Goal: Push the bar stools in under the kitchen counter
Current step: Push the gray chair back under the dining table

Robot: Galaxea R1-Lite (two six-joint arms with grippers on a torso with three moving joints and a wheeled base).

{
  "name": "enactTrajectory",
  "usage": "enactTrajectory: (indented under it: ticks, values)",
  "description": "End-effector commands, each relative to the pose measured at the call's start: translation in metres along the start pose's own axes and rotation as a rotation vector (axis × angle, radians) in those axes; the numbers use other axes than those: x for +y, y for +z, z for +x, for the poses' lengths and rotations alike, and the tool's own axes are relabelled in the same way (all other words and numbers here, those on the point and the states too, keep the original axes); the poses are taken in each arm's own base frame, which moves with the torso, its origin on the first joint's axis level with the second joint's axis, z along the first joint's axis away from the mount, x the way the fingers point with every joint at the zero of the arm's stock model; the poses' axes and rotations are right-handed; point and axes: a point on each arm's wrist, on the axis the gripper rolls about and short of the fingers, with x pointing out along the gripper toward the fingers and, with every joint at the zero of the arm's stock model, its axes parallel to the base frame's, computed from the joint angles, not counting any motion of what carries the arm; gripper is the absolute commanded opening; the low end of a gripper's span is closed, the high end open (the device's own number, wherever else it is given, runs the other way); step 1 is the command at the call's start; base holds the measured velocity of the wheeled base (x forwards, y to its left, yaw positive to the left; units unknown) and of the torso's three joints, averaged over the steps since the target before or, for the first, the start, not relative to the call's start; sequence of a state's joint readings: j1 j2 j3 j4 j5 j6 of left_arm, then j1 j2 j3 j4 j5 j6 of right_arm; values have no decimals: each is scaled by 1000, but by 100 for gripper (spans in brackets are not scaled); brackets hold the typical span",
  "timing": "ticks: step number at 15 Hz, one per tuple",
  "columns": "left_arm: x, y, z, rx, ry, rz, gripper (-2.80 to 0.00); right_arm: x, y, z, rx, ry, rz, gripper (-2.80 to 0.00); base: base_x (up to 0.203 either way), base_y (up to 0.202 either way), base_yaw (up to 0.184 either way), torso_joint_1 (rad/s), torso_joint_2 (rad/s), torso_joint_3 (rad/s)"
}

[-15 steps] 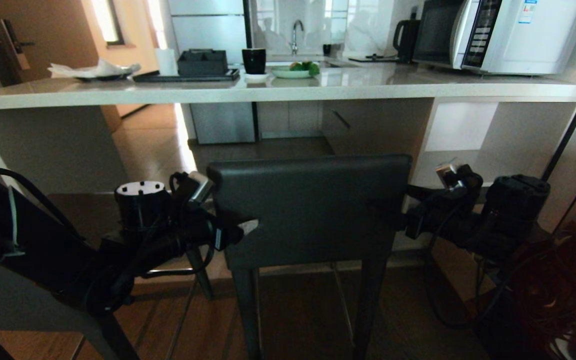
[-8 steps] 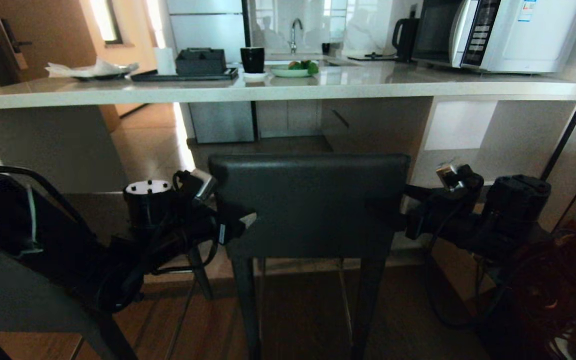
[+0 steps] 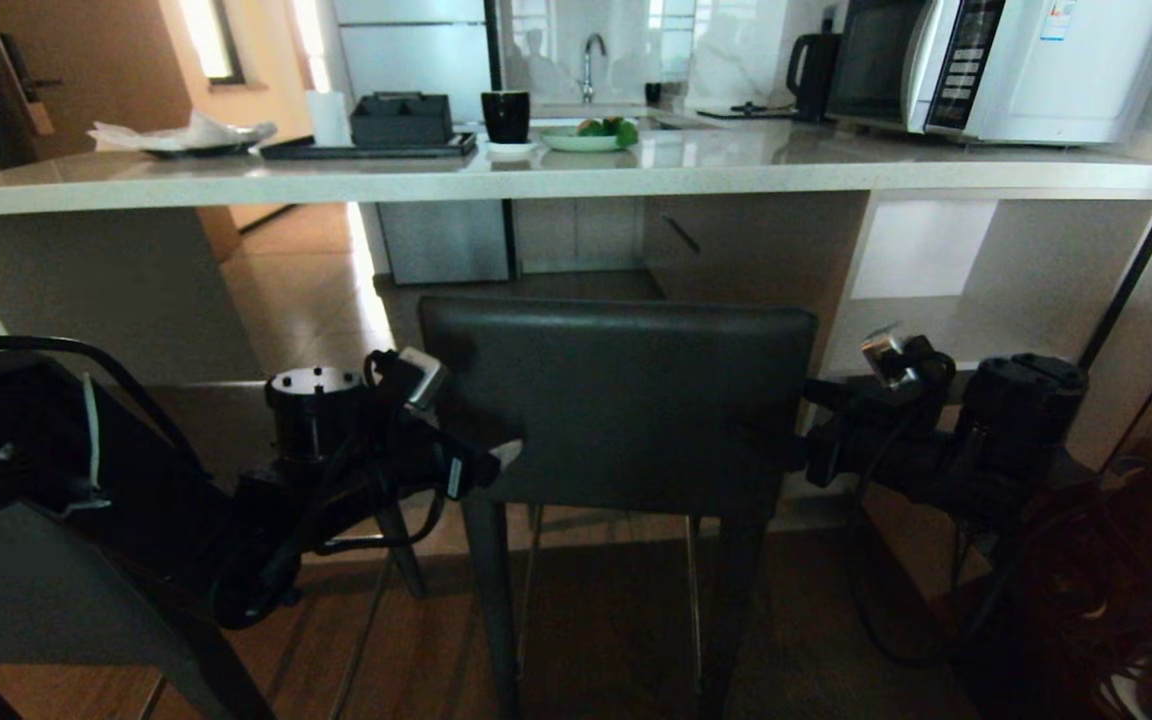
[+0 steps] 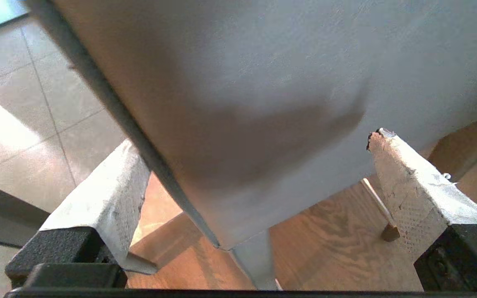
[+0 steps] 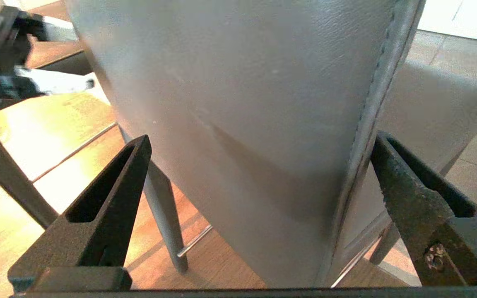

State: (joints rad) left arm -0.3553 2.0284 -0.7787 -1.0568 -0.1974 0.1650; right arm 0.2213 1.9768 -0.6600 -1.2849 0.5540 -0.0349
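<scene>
Spanning the head view from side to side, the kitchen counter is shown as a long pale stone slab with a thick white edge, its long axis running left to right; a microwave, a tray and a plate of fruit are carried on it. Directly before its open underside, the bar stool is seen from behind: a low, wide backrest of dark grey leather with stitched edges, slim dark legs and thin metal footrest bars. The backrest is set parallel to the counter edge, and the seat is turned toward the counter. The left gripper is placed at the backrest's left edge, its pale padded fingers spread wide astride the corner. The right gripper is placed at the right edge, its dark fingers likewise fully spread to either side of the leather. Nothing is clamped by either.
</scene>
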Motion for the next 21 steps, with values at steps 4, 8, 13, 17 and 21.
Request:
enactTrajectory:
  ticks: [4,8,13,17,21]
  values:
    - [-6,12,-6,-41,-26,8,0,-36,-6,7,7,-84,0,0,0,0,0,0,0,0]
    - [-22,15,-6,-44,-71,-13,0,-48,-8,11,14,-117,4,0,0,0,0,0,0,0]
    - [-33,19,-4,-56,-97,-17,0,-50,-1,18,5,-136,-10,0,0,0,0,0,0,0]
    - [-22,21,-7,-70,-64,-51,0,-42,1,9,13,-135,-2,0,0,0,0,0,0,0]
    - [-13,14,-9,-137,-3,-53,0,-35,-3,-4,38,-201,17,0,0,0,0,0,0,0]
